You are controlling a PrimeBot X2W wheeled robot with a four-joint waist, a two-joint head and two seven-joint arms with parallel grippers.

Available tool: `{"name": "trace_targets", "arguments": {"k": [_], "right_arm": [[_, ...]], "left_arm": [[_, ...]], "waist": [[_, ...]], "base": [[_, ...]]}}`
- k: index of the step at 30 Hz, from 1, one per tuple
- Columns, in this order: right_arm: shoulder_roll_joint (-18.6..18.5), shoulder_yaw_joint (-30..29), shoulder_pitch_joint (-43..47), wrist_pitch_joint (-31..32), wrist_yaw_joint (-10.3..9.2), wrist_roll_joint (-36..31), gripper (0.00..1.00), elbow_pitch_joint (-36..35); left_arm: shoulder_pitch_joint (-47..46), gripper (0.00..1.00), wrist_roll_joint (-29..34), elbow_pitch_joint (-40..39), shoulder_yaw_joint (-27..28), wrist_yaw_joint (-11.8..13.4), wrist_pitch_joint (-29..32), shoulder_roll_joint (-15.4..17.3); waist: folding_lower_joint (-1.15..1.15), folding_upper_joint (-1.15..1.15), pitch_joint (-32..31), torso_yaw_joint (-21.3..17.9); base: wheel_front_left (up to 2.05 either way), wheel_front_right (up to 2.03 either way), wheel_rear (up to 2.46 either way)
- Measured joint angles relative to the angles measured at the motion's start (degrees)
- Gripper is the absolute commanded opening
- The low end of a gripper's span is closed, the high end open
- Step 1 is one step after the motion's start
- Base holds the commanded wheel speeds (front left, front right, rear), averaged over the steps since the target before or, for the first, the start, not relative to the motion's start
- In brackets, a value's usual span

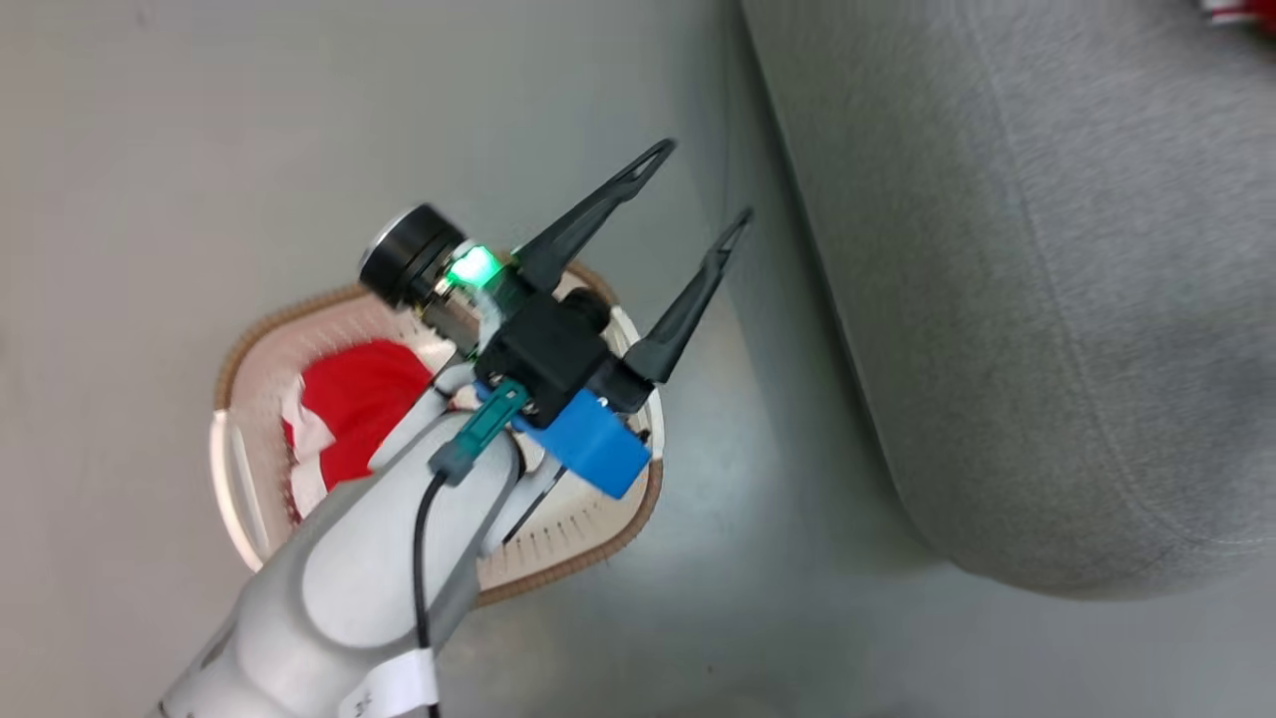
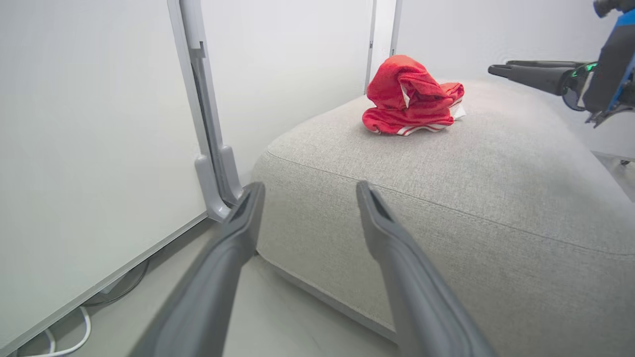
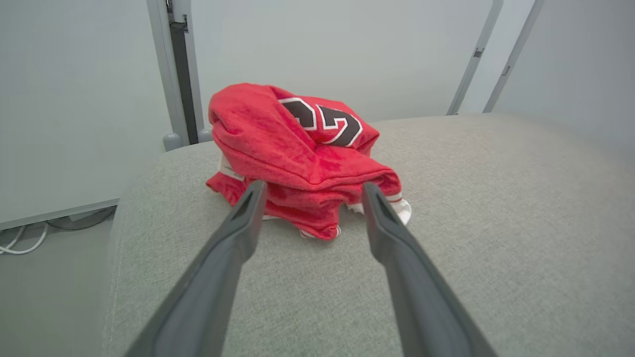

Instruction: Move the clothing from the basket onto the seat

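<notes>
Right gripper (image 3: 312,187) gapes wide, empty; just ahead of it crumpled clothing (image 3: 278,148) lies on the seat (image 3: 496,208), long axis crosswise, numbered side up, a grey post (image 3: 178,74) beyond. Left gripper (image 1: 703,181), also wide, hangs over the basket (image 1: 299,339).

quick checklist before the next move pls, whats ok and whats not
1. right gripper free of the seat garment: ok, jaws apart, it lies on the seat.
2. seat garment away from the cushion's edge: ok.
3. left gripper open and empty: ok.
4. basket emptied: not ok, a red garment lies in it.
5. left gripper aimed at that red garment: not ok, its fingers point past the rim toward the seat.
</notes>
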Motion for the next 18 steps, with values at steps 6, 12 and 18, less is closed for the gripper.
{"name": "trace_targets", "arguments": {"k": [6,12,18], "right_arm": [[1.56,3.86,7.56,-0.01,0.00,1.31,1.00,-7.82],[3.39,8.65,14.60,0.00,0.00,2.25,1.00,-13.92],[5.78,13.37,20.27,-0.01,0.00,2.40,1.00,-17.88]], "left_arm": [[7.98,1.00,-0.53,-2.07,7.94,1.31,-0.01,0.21],[16.07,1.00,-0.03,-4.12,16.42,2.18,-0.01,-0.97],[24.12,1.00,1.44,-5.06,24.46,2.81,-0.01,-2.33]], "waist": [[-0.01,0.00,-7.74,0.08],[-0.01,0.00,-15.12,1.04],[-0.02,0.00,-21.65,2.91]], "base": [[0.00,0.00,0.00],[0.00,0.00,0.00],[0.00,0.00,0.00]]}}
